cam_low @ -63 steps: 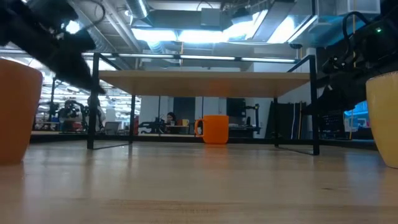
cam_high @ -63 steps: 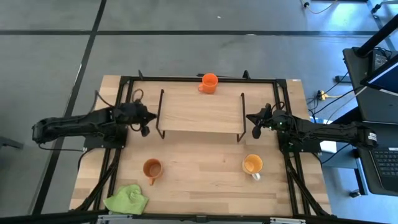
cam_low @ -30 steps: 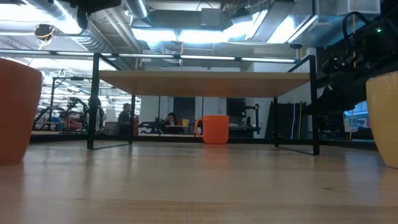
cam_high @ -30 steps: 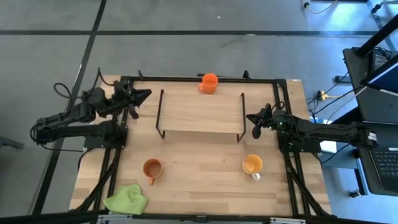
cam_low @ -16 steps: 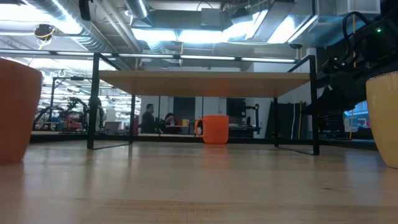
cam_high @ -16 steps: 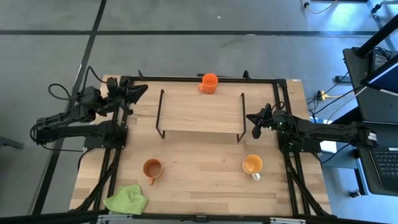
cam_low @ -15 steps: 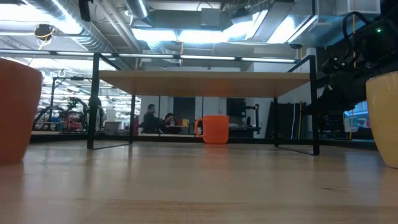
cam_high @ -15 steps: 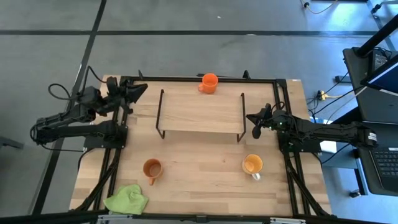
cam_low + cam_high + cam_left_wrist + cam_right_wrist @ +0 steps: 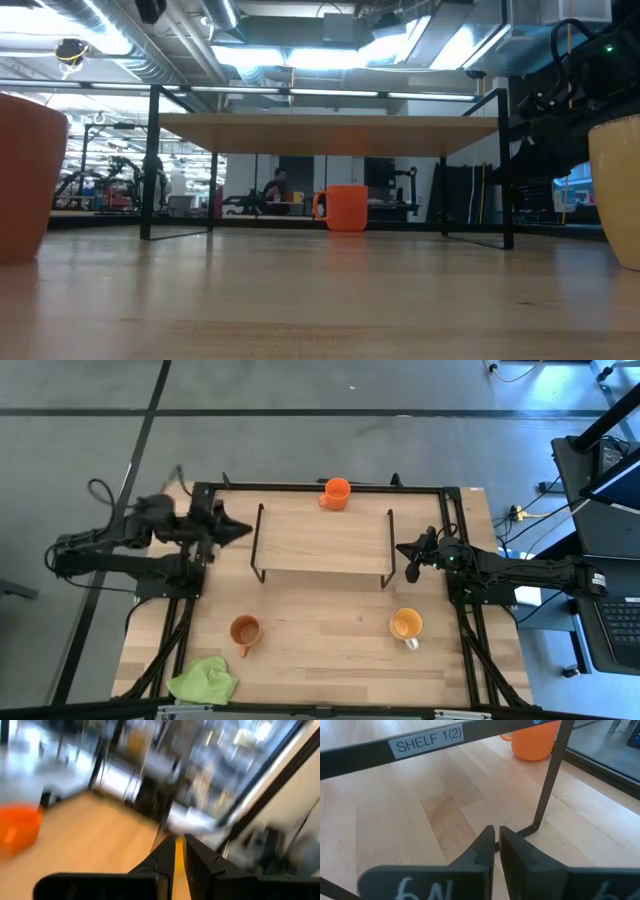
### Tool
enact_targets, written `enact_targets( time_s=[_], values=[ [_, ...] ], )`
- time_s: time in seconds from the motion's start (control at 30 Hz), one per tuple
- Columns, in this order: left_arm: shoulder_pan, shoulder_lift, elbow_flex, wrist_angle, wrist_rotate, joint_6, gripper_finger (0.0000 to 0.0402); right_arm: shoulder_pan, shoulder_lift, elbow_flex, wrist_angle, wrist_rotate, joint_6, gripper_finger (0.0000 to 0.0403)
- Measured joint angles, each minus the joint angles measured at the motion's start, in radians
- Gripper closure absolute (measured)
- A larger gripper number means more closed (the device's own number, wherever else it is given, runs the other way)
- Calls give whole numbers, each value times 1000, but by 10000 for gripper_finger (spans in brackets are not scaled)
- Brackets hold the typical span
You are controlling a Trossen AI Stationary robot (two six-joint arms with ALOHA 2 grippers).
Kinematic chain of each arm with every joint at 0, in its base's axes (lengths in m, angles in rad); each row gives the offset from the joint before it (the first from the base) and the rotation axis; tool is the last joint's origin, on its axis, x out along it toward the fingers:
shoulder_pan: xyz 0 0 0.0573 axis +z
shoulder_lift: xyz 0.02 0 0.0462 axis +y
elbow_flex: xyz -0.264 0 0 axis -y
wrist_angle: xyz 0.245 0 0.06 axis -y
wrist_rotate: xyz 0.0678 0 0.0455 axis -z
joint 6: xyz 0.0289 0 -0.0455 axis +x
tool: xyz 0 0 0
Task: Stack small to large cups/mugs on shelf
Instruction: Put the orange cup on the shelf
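The shelf (image 9: 322, 538) stands on the table's far half on its black wire legs, its board bare. The bright orange mug (image 9: 336, 492) stands behind it at the far edge and also shows in the low view (image 9: 346, 208). The brown mug (image 9: 244, 630) stands near left. The yellow-orange mug (image 9: 405, 625) with its white handle stands near right. My left gripper (image 9: 243, 528) is shut and empty, raised beside the shelf's left end. My right gripper (image 9: 400, 548) is shut and empty, low at the shelf's right legs (image 9: 547, 785).
A lime-green cloth (image 9: 205, 680) lies at the table's near left corner. The black table frame (image 9: 320, 486) runs around the wooden top. Bare wood lies between the two near mugs and under the shelf. A desk with a laptop (image 9: 615, 620) stands to the right of the table.
My left gripper has risen beside the shelf's left end, edging slightly toward the far edge. The mugs and the shelf have kept still.
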Motion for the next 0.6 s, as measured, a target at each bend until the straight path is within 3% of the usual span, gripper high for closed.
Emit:
enact_targets(
  time_s=[0.13,0.4,0.6],
  values=[
    [-50,103,95,-208,-27,18,369,0,0,0,0,0,1,373],
    [-72,294,267,-277,-53,86,369,0,0,0,0,0,0,373],
    [31,484,505,-350,-107,205,369,0,0,0,0,0,1,373]
  ],
)
